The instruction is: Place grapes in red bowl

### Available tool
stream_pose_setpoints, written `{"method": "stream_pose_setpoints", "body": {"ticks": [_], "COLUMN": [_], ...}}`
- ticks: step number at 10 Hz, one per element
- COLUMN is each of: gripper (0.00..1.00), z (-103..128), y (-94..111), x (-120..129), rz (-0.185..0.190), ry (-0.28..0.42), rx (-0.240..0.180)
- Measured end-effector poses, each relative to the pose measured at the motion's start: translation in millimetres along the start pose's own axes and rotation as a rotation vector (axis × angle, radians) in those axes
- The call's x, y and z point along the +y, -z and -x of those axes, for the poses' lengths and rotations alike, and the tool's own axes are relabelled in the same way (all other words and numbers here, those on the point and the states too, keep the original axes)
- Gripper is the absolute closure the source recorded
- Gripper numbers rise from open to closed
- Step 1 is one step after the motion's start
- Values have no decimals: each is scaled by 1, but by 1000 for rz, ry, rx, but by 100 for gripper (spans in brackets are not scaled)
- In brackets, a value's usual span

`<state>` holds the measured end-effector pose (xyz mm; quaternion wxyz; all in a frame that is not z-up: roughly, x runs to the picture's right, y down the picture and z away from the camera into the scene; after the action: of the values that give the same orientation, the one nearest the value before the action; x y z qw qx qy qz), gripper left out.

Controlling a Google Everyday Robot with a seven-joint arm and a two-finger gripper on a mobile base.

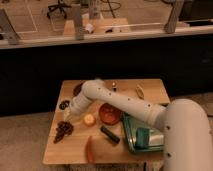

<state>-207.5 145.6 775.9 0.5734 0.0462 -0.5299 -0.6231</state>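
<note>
The grapes (62, 131), a dark lumpy bunch, lie on the wooden table (70, 152) near its left edge. My gripper (68, 119) hangs at the end of the white arm, pointing down at the bunch's upper end. It touches the bunch there and is shut on it. The red bowl (109, 113) stands in the middle of the table, right of the gripper, with a small yellow-orange fruit (89, 119) between them.
A small round dish (64, 105) and a dark purple bowl (78, 89) stand behind the gripper. A dark oblong object (109, 135) and a red pepper-like piece (89, 149) lie in front. A green tray (131, 145) holds a green object at the right. A banana (140, 91) lies at the back right.
</note>
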Motion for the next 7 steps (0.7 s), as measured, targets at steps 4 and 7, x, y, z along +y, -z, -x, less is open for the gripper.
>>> {"method": "stream_pose_setpoints", "body": {"ticks": [4, 7], "gripper": [100, 100], "z": [-10, -16], "y": [58, 114], "x": [-21, -26], "rz": [-66, -79], "ry": [-7, -17], "rx": [70, 142]}}
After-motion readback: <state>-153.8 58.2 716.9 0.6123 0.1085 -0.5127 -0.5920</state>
